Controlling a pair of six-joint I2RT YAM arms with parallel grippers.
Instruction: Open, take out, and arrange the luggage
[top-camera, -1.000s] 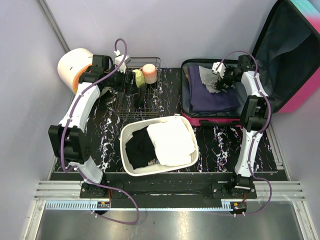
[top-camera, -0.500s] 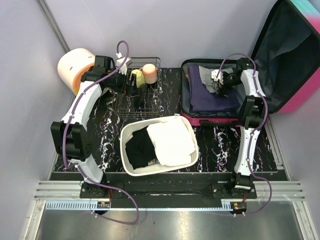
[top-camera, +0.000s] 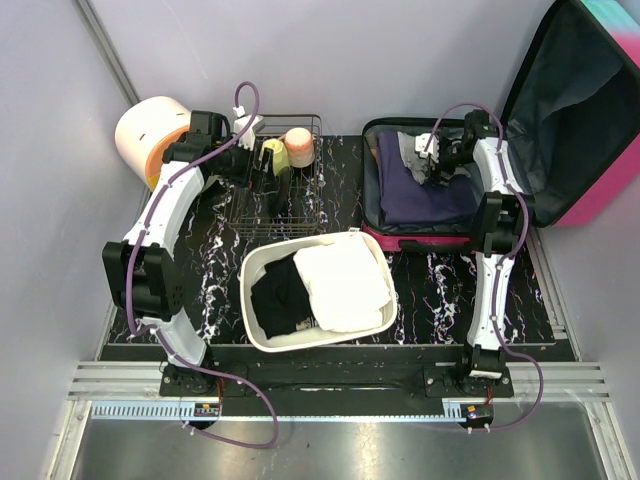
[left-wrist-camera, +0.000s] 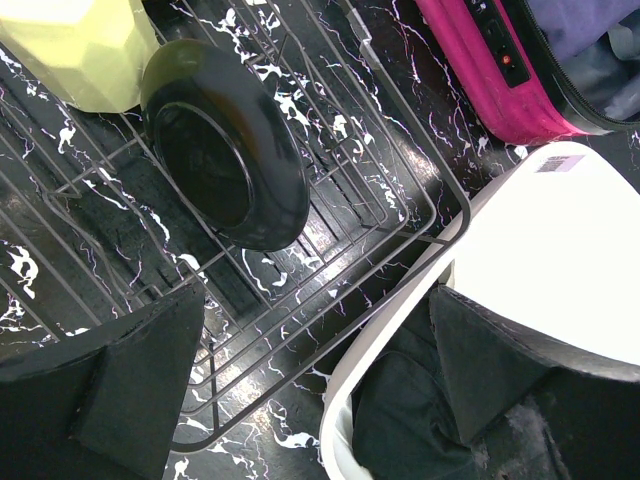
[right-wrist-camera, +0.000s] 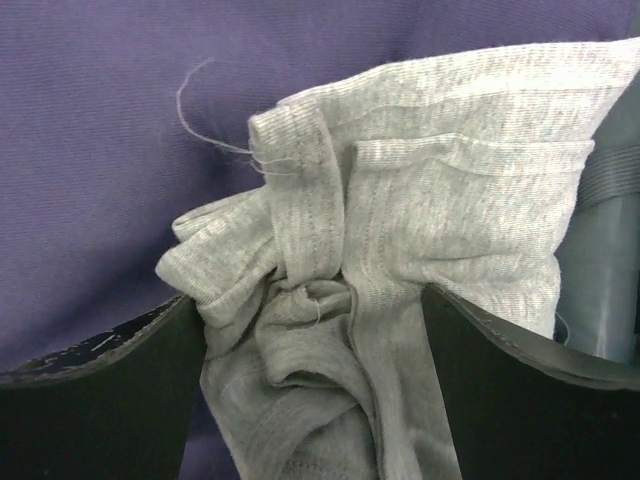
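The luggage (top-camera: 420, 240), pink-shelled with a dark lining, lies open at the back right, its lid (top-camera: 570, 100) leaning against the wall. A purple garment (top-camera: 420, 195) fills the base, and a crumpled grey cloth (top-camera: 412, 152) lies on top of it. My right gripper (top-camera: 437, 165) is down inside the luggage. In the right wrist view its jaws (right-wrist-camera: 315, 350) stand wide on either side of the bunched grey cloth (right-wrist-camera: 400, 220), over the purple garment (right-wrist-camera: 100, 120). My left gripper (top-camera: 262, 165) hovers open over the wire rack (top-camera: 250, 215), holding nothing (left-wrist-camera: 320, 370).
A white basin (top-camera: 262, 340) with black and white clothes sits front centre; its rim (left-wrist-camera: 390, 340) lies under my left fingers. The rack holds a black dish (left-wrist-camera: 225, 160), a yellow-green item (left-wrist-camera: 80, 45) and a pink round item (top-camera: 299, 147). A white-and-orange round box (top-camera: 145, 130) stands far left.
My right arm has shifted slightly left and settled lower over the grey cloth in the luggage. The left arm has barely moved.
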